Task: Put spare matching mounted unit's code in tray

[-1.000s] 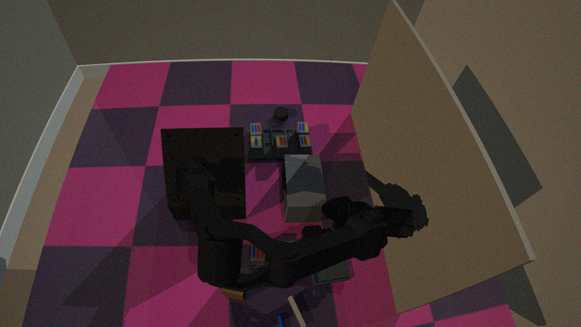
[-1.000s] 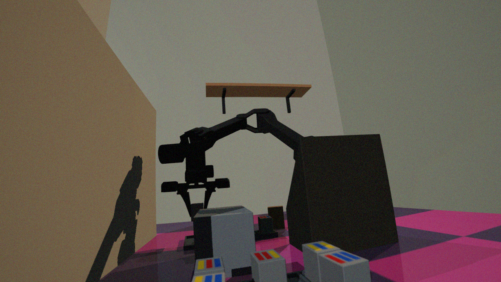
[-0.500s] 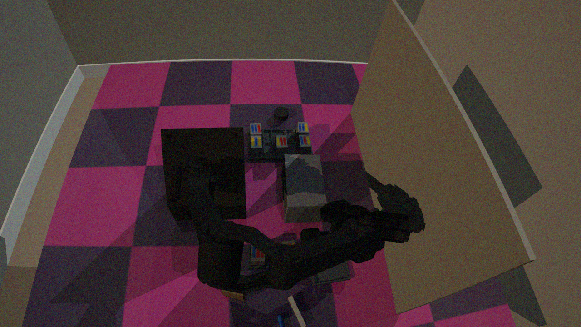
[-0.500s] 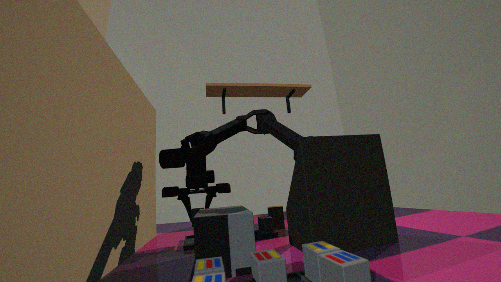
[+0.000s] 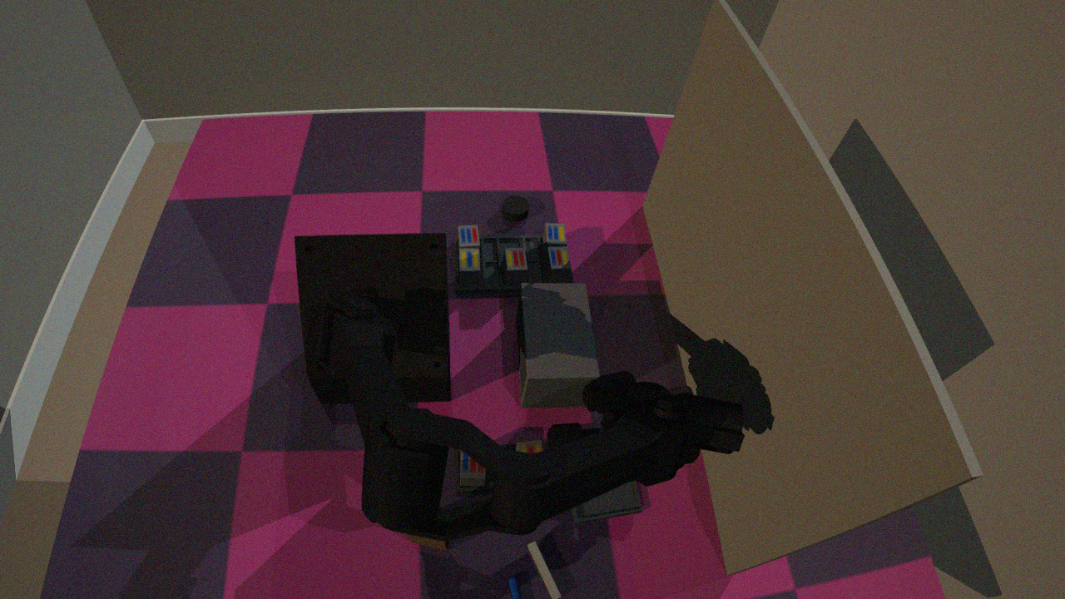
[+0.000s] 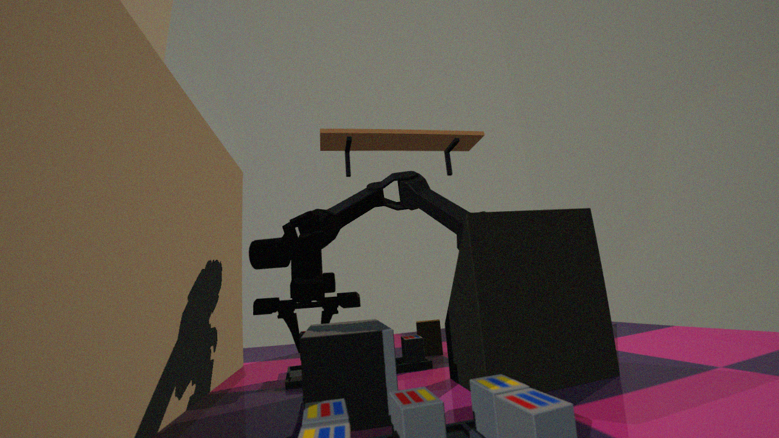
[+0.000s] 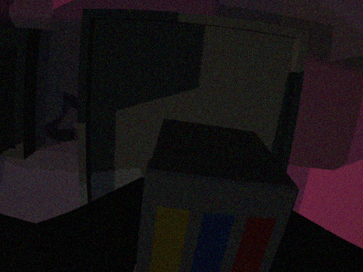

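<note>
My gripper [image 7: 200,198] is shut on a grey block [image 7: 219,177] with yellow, blue and red stripes. The shallow grey tray [image 5: 606,502] [image 6: 294,376] [image 7: 242,75] is just beyond and below the block in the wrist view; the exact height gap is unclear. In the exterior view the fingertips and held block are mostly hidden behind the large grey box [image 5: 558,334] [image 6: 345,365]. Several striped blocks stand in a dark rack [image 5: 487,283]. Another block [image 5: 473,469] [image 6: 412,348] stands in a farther holder, partly under the arm. I cannot tell which unit is the mounted one.
A big dark box [image 5: 372,275] [image 6: 539,294] stands beside the arm. A tan panel [image 5: 804,298] [image 6: 109,218] stands close to the gripper's side. A black cylinder [image 5: 515,207], a wooden block [image 6: 428,337], a white bar [image 5: 543,570] and a wall shelf [image 6: 400,140] are also in view.
</note>
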`<move>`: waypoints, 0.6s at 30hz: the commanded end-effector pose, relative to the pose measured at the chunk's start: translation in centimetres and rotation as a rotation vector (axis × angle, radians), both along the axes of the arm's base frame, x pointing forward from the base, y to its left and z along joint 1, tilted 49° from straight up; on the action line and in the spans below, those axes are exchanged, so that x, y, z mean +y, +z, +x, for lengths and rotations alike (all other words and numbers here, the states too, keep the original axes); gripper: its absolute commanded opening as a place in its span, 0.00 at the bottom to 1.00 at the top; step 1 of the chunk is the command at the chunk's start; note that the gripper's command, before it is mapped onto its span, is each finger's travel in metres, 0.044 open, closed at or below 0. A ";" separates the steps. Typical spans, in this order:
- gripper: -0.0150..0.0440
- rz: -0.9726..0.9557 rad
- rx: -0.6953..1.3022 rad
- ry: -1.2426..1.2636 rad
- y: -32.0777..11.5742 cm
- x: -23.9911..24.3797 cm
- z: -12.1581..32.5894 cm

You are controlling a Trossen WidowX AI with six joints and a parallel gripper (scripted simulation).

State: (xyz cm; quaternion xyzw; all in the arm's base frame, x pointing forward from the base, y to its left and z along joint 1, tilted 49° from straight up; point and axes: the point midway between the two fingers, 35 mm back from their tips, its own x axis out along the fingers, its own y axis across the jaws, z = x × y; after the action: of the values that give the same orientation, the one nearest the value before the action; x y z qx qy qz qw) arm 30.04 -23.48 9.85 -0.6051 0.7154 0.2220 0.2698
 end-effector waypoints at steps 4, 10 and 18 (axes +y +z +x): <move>0.25 0.006 0.007 0.006 -0.6 -0.3 -0.3; 0.25 0.003 0.007 0.006 -0.9 -0.8 -0.5; 0.25 0.000 0.008 0.006 -1.3 -1.3 -0.8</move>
State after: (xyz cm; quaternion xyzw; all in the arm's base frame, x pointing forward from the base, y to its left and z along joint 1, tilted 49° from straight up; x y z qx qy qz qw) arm 29.46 -24.73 8.90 -0.6057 0.7164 0.2203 0.2671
